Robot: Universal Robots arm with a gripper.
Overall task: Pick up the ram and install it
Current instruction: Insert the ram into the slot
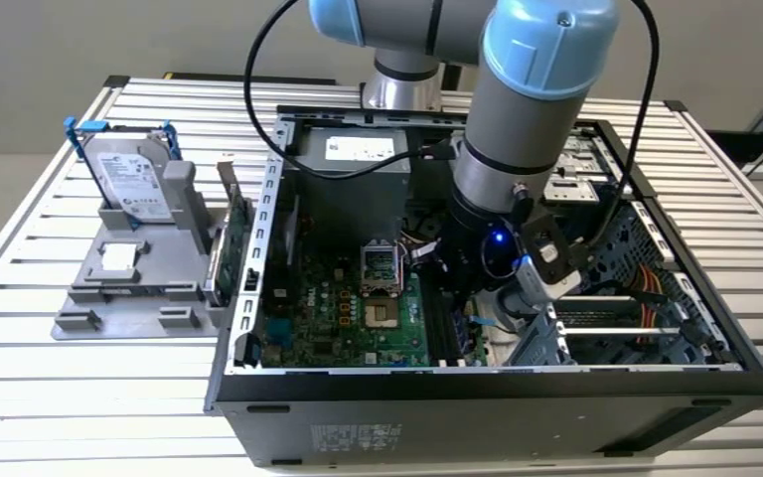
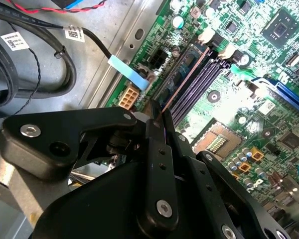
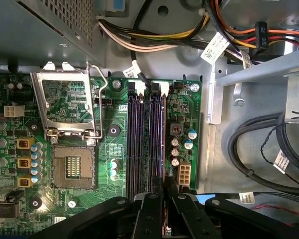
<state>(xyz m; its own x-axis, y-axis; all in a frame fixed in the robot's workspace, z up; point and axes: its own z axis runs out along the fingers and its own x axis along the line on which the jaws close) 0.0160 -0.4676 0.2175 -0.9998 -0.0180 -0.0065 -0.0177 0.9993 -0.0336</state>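
Observation:
My gripper (image 1: 485,290) reaches down inside the open computer case (image 1: 488,397), over the motherboard (image 1: 355,318). It is shut on the ram (image 2: 185,81), a thin stick seen edge-on, running out from between the black fingers (image 2: 159,149). The ram stands on its long edge, in line with the dark memory slots (image 3: 145,144) and over the slot nearest the case wall. I cannot tell whether it is seated. In both wrist views the gripper (image 2: 157,121) (image 3: 164,191) hides the near end of the slots.
A silver hard drive with blue handles (image 1: 130,174) and a green expansion card (image 1: 229,260) stand on a grey fixture at the exterior view's left. The open CPU socket (image 3: 72,164) lies beside the slots. Cable bundles (image 3: 154,30) and black cables (image 3: 259,149) crowd the case wall.

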